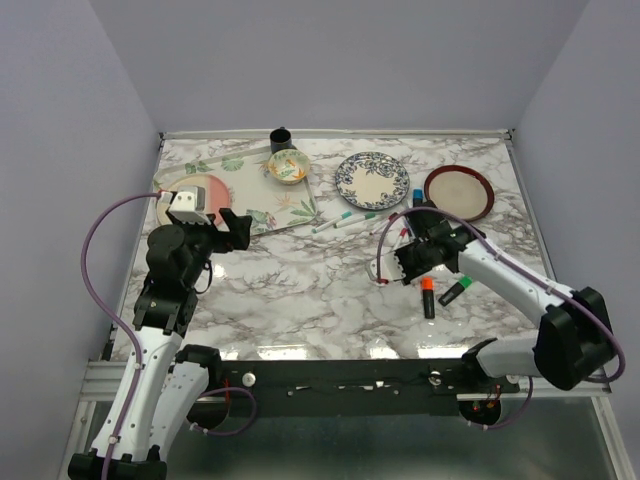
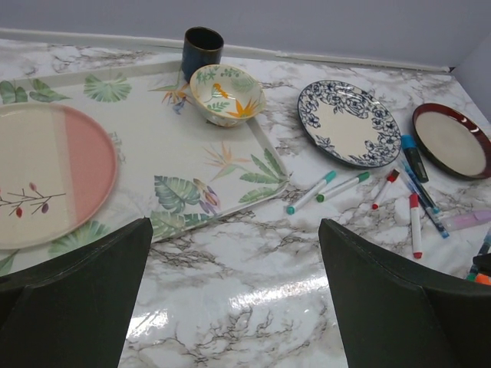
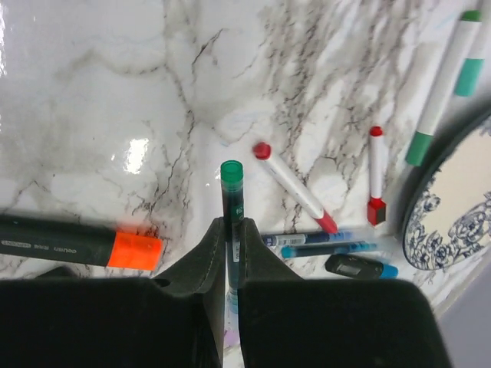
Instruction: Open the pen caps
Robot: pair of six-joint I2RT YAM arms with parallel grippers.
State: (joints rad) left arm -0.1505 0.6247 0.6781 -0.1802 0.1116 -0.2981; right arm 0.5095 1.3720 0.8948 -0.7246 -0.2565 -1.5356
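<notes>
My left arm: white shells, black joints
Right arm: the same
My cables: purple
Left gripper: matte black wedges

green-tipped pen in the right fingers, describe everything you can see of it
The pen is slim, with a dark, glossy, plastic-looking barrel and a round green end. The right fingers are shut on its barrel; the green end sticks out past the fingertips, pointing away from the wrist camera. Its other end is hidden between the fingers. The marble table lies behind it; the pen is lifted clear. Only the fingers visibly touch it.
</notes>
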